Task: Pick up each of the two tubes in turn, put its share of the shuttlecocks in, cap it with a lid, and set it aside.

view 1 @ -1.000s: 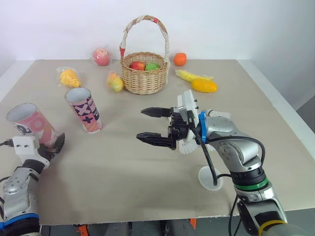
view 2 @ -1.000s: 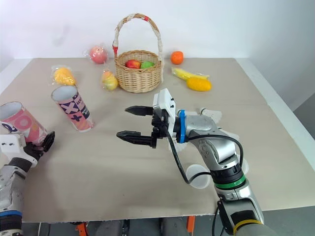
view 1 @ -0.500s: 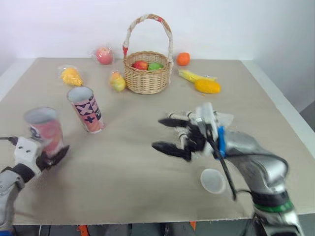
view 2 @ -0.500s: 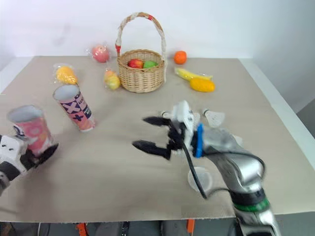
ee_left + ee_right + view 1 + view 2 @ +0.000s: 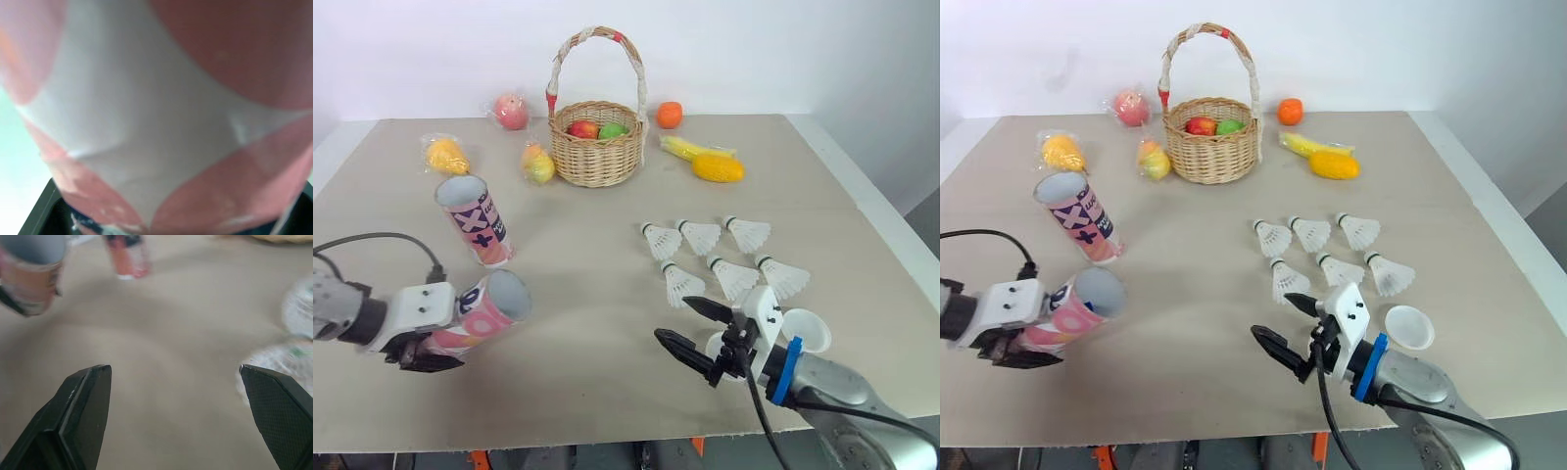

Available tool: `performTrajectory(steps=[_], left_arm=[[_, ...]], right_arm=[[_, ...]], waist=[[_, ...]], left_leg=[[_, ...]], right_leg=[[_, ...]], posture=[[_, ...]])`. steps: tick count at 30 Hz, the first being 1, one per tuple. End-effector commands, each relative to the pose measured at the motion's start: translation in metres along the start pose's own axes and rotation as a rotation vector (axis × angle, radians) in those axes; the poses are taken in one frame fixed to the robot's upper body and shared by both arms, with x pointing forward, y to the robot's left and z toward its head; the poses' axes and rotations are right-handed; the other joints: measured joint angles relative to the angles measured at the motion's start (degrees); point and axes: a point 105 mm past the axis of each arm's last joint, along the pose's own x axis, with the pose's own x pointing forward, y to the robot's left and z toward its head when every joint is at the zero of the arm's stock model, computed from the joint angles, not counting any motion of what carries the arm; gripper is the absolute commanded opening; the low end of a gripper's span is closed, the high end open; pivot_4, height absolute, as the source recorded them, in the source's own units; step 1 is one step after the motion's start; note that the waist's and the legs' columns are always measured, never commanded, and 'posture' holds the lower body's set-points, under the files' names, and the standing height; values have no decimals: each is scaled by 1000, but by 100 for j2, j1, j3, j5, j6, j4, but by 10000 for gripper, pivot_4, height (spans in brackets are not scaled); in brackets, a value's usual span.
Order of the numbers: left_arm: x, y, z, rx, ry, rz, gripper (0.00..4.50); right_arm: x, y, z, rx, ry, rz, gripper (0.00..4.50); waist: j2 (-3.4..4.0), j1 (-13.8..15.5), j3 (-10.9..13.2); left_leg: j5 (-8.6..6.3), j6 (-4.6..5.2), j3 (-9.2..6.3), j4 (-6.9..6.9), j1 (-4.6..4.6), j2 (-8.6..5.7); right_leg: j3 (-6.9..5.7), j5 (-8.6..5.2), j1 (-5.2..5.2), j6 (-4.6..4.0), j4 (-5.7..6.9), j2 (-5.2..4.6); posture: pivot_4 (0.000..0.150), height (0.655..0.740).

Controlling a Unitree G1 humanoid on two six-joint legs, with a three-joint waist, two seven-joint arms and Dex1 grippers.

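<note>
The pink tube (image 5: 484, 311) is clamped in the left end effector (image 5: 426, 352) near the front left corner of the desk (image 5: 578, 323), tipped over with its open mouth aimed toward the right. The second tube (image 5: 476, 220) stands leaning a little, further back on the left side. Six shuttlecocks (image 5: 734, 279) lie in two rows on the right half, with a white lid (image 5: 806, 331) just in front of them. The right end effector (image 5: 675, 321) hovers by the front edge beside that lid, fingers spread wide and empty. A wicker basket (image 5: 599, 157) stands toward the back edge.
</note>
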Motion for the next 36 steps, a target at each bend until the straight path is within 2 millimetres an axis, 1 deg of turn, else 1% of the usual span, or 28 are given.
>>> performTrajectory(steps=[1,4,7,11,16,17,18,19,23,24,25,26,30,33,36], left_arm=[[7,3,3,43,35,-39,32314],[11,7,5,74,57,-51,32314],[12,9,8,102,76,-59,32314],[12,14,16,131,68,-27,32314],[12,11,20,127,59,-8,32314],[12,10,19,122,61,-7,31845],[12,10,18,119,66,-4,31845],[12,10,18,116,68,1,31845],[13,12,19,112,54,18,31845],[13,12,20,110,47,21,31845],[14,12,20,109,45,19,31845],[15,12,20,109,44,17,31845],[16,13,20,105,39,20,31845],[16,13,20,103,39,23,31845],[17,14,20,102,37,27,31845]], right_arm=[[8,-7,-5,-48,-23,-96,45000],[18,-13,-9,-56,-43,-158,45000],[29,-16,-12,-59,-40,-181,45000],[45,-24,-7,-52,-70,-232,45000],[53,-26,-3,-2,-113,-254,45000],[53,-27,-3,15,-122,-262,39653],[54,-28,-2,26,-130,-268,36494],[54,-29,-2,34,-134,-271,32110],[55,-35,-4,53,-136,-284,11553],[55,-36,-4,53,-134,-283,8281],[56,-35,-4,55,-132,-275,3778],[56,-35,-5,61,-131,-264,937],[51,-28,-1,74,-135,-199,937],[42,-22,2,77,-129,-150,937],[32,-16,10,59,-133,-84,937]], waist=[[-4,-9,-2],[-1,-1,-1],[-1,-1,-1],[-1,6,-2],[-2,12,-2],[-2,13,-2],[-2,11,-2],[-1,11,-2],[-1,11,-2],[-1,12,-2],[-1,12,-2],[-1,12,-2],[0,12,-3],[1,16,-3],[1,16,-3]], left_leg=[[0,0,6,1,-8,2],[0,0,9,1,-16,-3],[0,0,16,3,-15,-6],[3,6,26,11,-10,-7],[5,7,27,18,-8,-7],[5,7,27,18,-8,-7],[4,7,27,18,-8,-7],[4,7,30,18,-8,-7],[5,7,35,21,-7,-8],[5,8,36,23,-6,-8],[5,8,35,24,-6,-9],[5,8,35,26,-6,-8],[5,8,38,26,-4,-8],[5,8,38,26,-4,-9],[5,8,41,28,-4,-12]], right_leg=[[9,2,-9,4,0,5],[30,0,-20,14,5,10],[45,-3,-25,20,20,11],[59,-2,-28,20,39,10],[68,-6,-32,27,60,6],[70,-8,-32,28,61,5],[71,-9,-32,29,62,5],[74,-9,-33,29,62,4],[79,-7,-34,32,64,2],[79,-6,-34,32,66,2],[79,-7,-34,33,67,2],[78,-6,-34,32,68,2],[82,-6,-33,33,69,3],[82,-6,-33,34,69,1],[85,-5,-32,39,69,-3]], posture=[[1500,7400],[1500,7400],[1500,7400],[1500,7400],[1500,7400],[1500,7400],[1500,7400],[1500,7400],[1500,7400],[1500,7400],[1500,7400],[1500,7400],[1500,7400],[1500,7400],[1500,7400]])
